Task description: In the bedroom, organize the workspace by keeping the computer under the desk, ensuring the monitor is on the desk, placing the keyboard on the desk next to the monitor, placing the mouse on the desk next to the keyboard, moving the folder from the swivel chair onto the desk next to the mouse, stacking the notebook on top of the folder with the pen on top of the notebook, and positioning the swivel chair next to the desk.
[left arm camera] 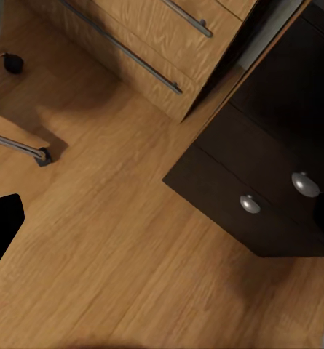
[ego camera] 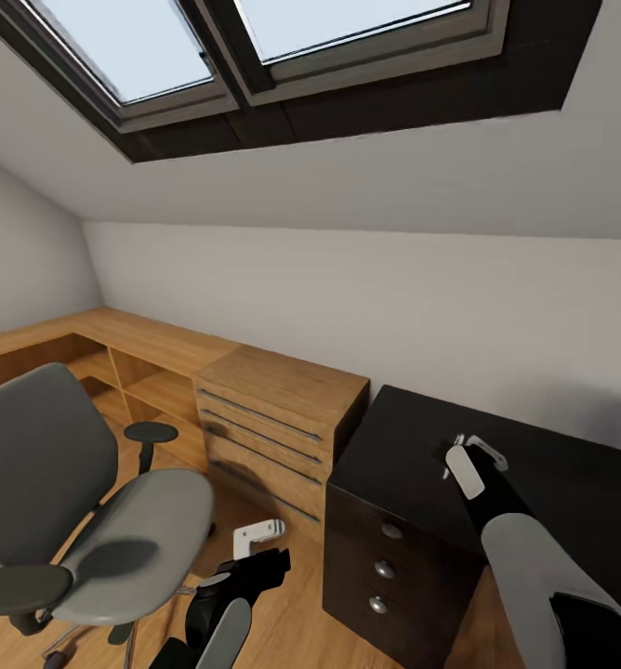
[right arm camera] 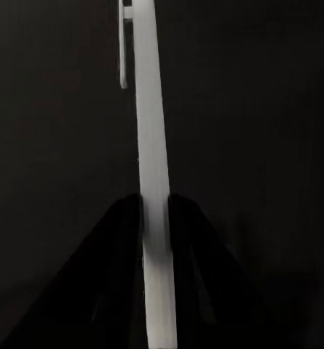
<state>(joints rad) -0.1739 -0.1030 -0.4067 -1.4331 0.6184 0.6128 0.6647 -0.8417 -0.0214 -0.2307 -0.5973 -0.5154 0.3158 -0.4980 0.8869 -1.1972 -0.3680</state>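
Beneath a dark-framed skylight [ego camera: 255, 65], a light wooden drawer unit [ego camera: 278, 423] stands beside a black cabinet desk with round silver knobs [ego camera: 394, 520]. The grey swivel chair with black armrests [ego camera: 78, 502] sits on the wood floor [left arm camera: 132, 276], its seat bare. The right gripper [ego camera: 475, 455] hangs over the cabinet's black top, its black fingers [right arm camera: 151, 167] closed on a light grey pen, holding it. The left gripper [ego camera: 259, 539] hovers low beside the chair; whether it is open cannot be told.

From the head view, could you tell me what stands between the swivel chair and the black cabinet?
The wooden drawer unit and bare floor, in the head view.
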